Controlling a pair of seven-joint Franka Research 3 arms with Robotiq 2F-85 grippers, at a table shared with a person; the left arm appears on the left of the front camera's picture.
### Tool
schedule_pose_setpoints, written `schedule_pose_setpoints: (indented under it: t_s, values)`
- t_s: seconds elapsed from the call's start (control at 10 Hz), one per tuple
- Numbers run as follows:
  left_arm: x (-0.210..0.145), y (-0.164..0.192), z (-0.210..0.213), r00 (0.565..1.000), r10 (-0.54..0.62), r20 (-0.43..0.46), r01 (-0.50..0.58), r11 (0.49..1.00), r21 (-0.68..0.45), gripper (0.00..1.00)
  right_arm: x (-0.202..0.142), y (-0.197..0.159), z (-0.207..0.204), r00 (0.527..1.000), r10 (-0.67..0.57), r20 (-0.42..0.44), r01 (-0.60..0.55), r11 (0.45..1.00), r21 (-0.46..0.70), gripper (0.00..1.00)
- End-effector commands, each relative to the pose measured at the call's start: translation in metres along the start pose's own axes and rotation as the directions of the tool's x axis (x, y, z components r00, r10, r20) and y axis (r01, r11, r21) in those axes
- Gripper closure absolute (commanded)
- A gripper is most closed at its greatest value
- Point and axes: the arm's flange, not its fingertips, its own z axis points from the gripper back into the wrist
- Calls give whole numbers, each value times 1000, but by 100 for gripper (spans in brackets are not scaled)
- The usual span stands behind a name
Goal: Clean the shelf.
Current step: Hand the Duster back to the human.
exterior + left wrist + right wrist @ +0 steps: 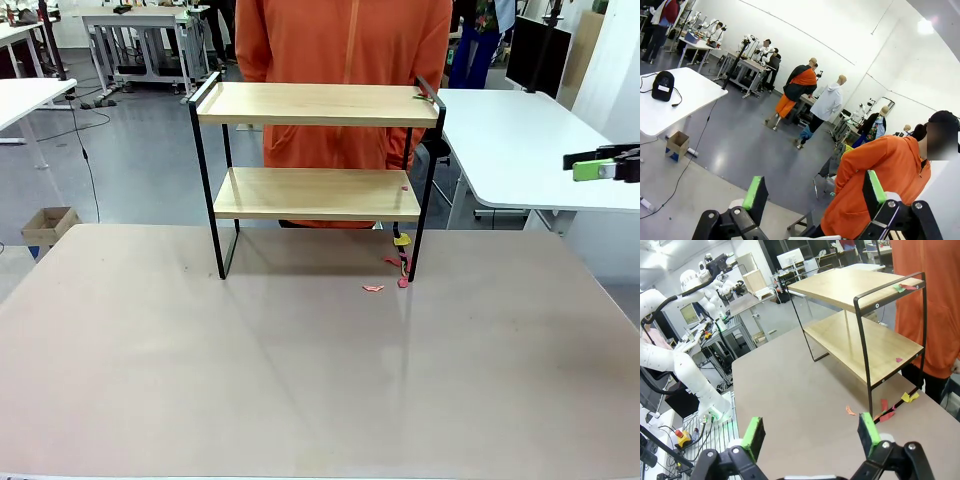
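— At table's far edge: the shelf (316, 165), paper scraps (888, 413) by its right legs. Grippers?
— Right gripper (811, 435) and left gripper (814, 192) both spread wide, empty, apparently awaiting approach.

The table (300, 380) carries the shelf (316, 192) at its far edge, ahead and to the left of the right gripper (812, 432). Paper scraps (373, 288) lie on the table by the shelf's leg nearest that gripper. More scraps (903, 287) sit on the top board's near corner, and one (898, 359) on the lower board.
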Motion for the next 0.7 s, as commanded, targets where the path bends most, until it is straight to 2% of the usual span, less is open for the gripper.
schedule_pose_setpoints:
  t_s: [0.0, 0.6]
  values:
    - [0, -1, 1, 1000, -4, 2, 4, 1000, 6, 0, 3, -1, 2, 1000, 4, -2, -4, 1000, 6, 0]
    - [0, -1, 1, 1000, -4, 2, 4, 1000, 6, 0, 3, -1, 2, 1000, 4, -2, -4, 1000, 6, 0]
